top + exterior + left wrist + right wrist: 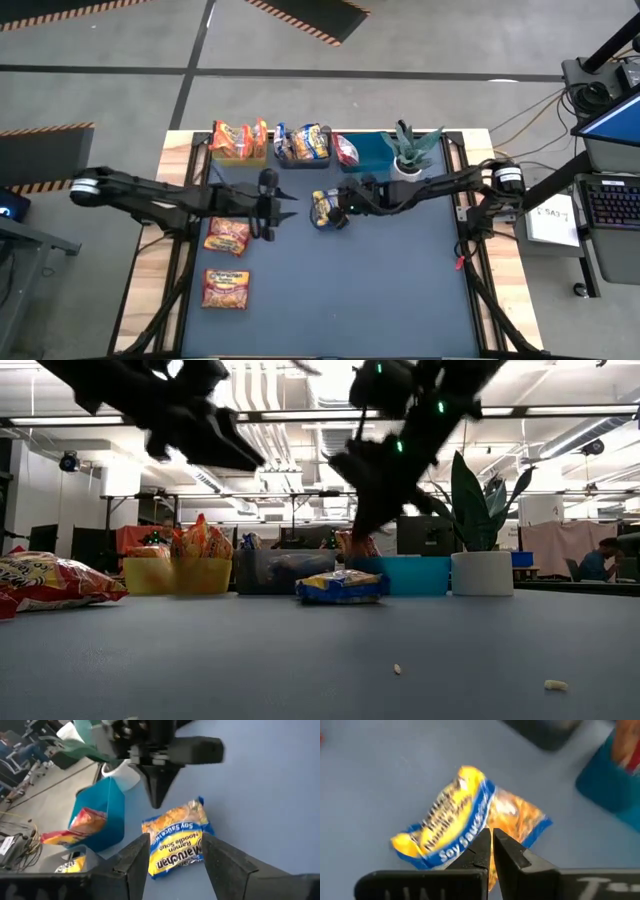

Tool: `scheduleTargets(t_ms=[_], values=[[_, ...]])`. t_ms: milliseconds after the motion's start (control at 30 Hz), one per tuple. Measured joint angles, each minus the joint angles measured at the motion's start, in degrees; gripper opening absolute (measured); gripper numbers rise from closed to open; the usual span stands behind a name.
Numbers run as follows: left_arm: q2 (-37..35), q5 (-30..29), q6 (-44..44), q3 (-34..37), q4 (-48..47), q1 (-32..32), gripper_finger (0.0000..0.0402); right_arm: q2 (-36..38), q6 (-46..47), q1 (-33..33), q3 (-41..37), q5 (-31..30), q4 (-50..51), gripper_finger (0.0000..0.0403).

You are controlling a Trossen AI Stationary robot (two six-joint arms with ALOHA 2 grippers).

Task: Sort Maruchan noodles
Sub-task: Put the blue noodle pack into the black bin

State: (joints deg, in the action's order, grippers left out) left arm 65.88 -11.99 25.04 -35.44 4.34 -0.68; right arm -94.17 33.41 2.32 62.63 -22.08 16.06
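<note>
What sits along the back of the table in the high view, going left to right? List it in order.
yellow-green bin of orange packets → grey bin of yellow-and-blue packets → blue bin with a red packet → potted plant.

**Crinkled plastic on a matt table**

The yellow-and-blue noodle packet point(470, 827) is glossy plastic film — creased, catching light on its folds. At nine o'clock from it, two red packets point(227, 236) show the same shiny, wrinkled wrap. The table top point(400, 290) looks matt and smooth, framed by pale bare wood point(172, 150). At twelve o'clock the blue bin point(107, 815) is smooth, semi-gloss plastic. The right gripper point(490, 845) has dull black fingers — hard and matt; the left gripper point(172, 860) looks alike.
</note>
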Motion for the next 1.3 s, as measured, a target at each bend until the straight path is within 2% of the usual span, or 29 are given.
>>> scheduleTargets(t_ms=[200, 300, 400, 533, 667, 933, 1167, 1300], values=[[6.0, 0.0, 1.0, -0.2, 6.0, 2.6, 0.0144, -3.2, 2.5, 0.0, -4.9, 0.5, -8.0, 0.0009], [7.8, 0.8, 1.1, -0.2, 6.6, 4.0, 0.0133, -4.3, 2.6, -0.2, -4.9, 4.3, -9.5, 0.0009], [9.3, 1.8, 1.1, -0.2, 6.9, 5.1, 0.0121, -4.8, 3.0, -0.9, -3.7, 6.8, -9.7, 0.0008], [11.8, 6.8, 1.1, -0.2, 7.2, 6.6, 0.0105, -5.5, 2.3, -2.4, -1.4, 11.2, -9.3, 0.0008], [15.1, 9.7, 1.5, -0.2, 9.8, 7.4, 0.0089, -4.5, 0.5, -3.4, 1.4, 11.6, -4.8, 0.0008], [27.3, 9.7, 2.6, -0.3, 28.8, 9.5, 0.0075, -1.9, -0.4, -3.4, 4.2, 8.5, 8.2, 0.0008], [36.1, 9.0, 2.2, -1.1, 38.5, 10.9, 0.0075, -0.6, 1.1, -3.3, 1.4, 2.6, 14.8, 0.0008], [40.7, 7.4, 1.4, -4.3, 38.8, 11.2, 0.0075, -0.6, 1.9, -3.3, -0.3, -2.1, 14.3, 0.0009]])
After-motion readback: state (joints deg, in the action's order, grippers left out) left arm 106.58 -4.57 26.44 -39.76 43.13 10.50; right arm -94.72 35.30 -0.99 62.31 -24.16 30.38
